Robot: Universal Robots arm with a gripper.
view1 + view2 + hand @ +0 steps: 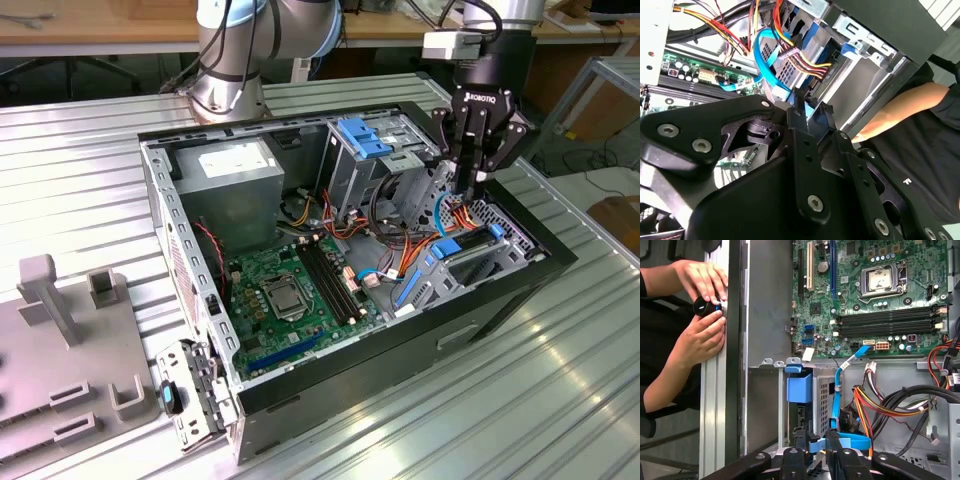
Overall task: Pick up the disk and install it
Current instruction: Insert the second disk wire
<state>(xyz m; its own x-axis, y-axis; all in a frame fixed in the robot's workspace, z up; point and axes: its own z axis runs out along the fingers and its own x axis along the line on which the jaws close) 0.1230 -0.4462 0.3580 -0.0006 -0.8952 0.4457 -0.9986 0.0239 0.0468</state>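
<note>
A: Where is the disk (478, 262)?
B: I see it low in the case's drive bay (490, 240), just beneath my gripper (474, 185), whose fingers are part open around a blue tab (816, 446).

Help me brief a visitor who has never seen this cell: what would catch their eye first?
The opened computer case lying on its side on the ribbed metal table, its green motherboard bared. The black pincer reaches down into the drive bay end at the exterior view's right, among orange and blue cables. In the first wrist view, a person's hands hold a small black object at the case's outer edge.
</note>
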